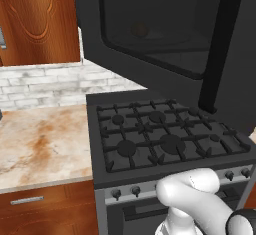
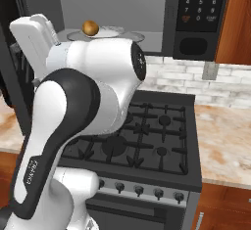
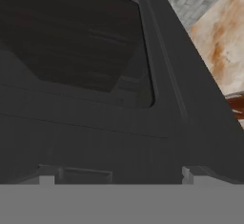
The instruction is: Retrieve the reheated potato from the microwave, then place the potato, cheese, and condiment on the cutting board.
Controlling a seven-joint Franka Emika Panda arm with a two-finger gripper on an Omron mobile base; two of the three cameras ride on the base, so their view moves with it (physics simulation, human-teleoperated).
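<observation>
Claw (image 3: pixel 119 176) spread wide, holding nothing, tips close against the dark window of the microwave (image 2: pixel 147 9) door, door swung open, potato (image 2: pixel 90 27) on glass turntable (image 2: pixel 128 34) inside at 12 o'clock above stove (image 1: pixel 165 134), marbled tabletop (image 1: pixel 40 139) at 9 o'clock.

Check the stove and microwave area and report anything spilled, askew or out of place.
Nothing stands out. The microwave door hangs open over the gas stove, as the task needs, and the potato sits upright on the glass turntable. No spills on the counter.
</observation>
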